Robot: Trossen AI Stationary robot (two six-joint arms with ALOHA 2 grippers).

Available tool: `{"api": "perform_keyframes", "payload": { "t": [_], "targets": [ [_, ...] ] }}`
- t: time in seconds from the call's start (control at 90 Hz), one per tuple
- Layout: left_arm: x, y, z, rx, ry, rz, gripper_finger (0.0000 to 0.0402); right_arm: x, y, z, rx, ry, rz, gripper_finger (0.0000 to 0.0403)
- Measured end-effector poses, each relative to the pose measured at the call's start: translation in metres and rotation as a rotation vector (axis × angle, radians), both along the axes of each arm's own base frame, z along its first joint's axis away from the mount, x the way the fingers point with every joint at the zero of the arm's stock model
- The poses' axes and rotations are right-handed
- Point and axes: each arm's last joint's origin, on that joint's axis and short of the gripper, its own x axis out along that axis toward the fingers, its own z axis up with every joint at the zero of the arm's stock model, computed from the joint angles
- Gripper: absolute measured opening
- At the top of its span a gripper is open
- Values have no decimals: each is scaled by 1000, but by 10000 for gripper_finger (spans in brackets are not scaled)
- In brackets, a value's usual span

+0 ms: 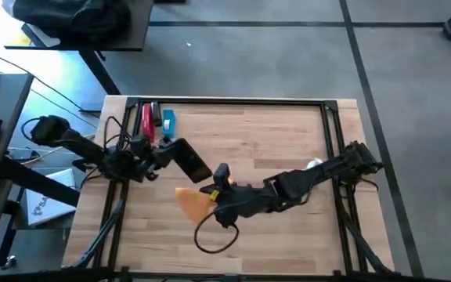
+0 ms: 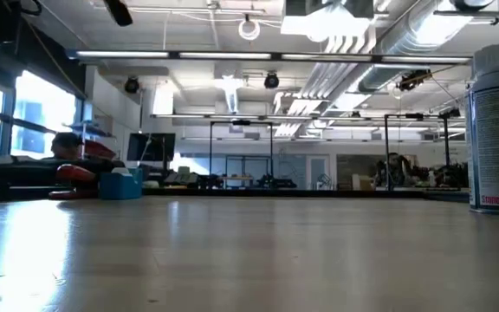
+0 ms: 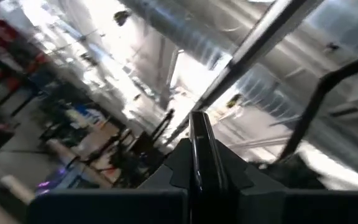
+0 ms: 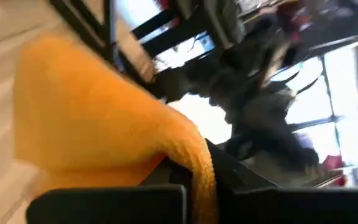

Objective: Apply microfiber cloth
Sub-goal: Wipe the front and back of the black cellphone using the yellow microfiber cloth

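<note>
Orange cloth point(image 4: 98, 118) is hanging pinched in the right gripper point(image 1: 212, 196) near the table's point(image 1: 288, 243) middle, just beside the black phone point(image 1: 188, 159) that the left gripper point(image 1: 165, 154) is clamping edge-up.

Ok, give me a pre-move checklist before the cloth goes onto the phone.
1. Left gripper holds the black phone: ok, the left wrist view shows it clamped edge-on in the jaws.
2. Right gripper holds the microfiber cloth: ok.
3. Cloth hangs free of the table: cannot tell.
4. Cloth touching phone: not ok, still apart.
5. Spray can out of the way: ok.
</note>
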Motion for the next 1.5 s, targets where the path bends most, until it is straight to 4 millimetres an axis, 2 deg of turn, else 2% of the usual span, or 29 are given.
{"api": "perform_keyframes", "payload": {
  "t": [0.178, 0.333, 0.422, 0.622, 0.978, 1.067, 1.167, 1.256, 1.367, 1.5],
  "targets": [
    [15, -5, -11, -86, 33, -44, 7, 12, -26, 13, -197, -53, -29, 0],
    [20, -10, -16, -145, 18, -127, 7, 20, -53, 2, -305, 63, -13, 0],
    [19, -12, -15, -189, 4, -165, 7, 20, -60, -2, -326, 120, 26, 0],
    [12, -8, -16, -258, -22, -165, 7, 16, -53, -8, -349, 187, 123, 0],
    [-3, 0, -7, -316, -70, -137, 7, -1, -18, -19, -243, 277, 194, 0],
    [-2, 0, -9, -371, -58, -123, 7, -3, -7, -20, -271, 269, 227, 0],
    [1, 0, -14, -403, -21, -88, 7, -1, -3, -11, -356, 205, 249, 0],
    [3, -2, -18, -422, -7, -79, 7, 4, -9, -4, -454, 154, 211, 0],
    [7, -4, -23, -451, 15, -85, 7, 12, -26, 1, -578, 147, 197, 0],
    [12, -8, -27, -498, 14, -160, 7, 22, -50, -5, -697, 216, 187, 0]
  ]
}}
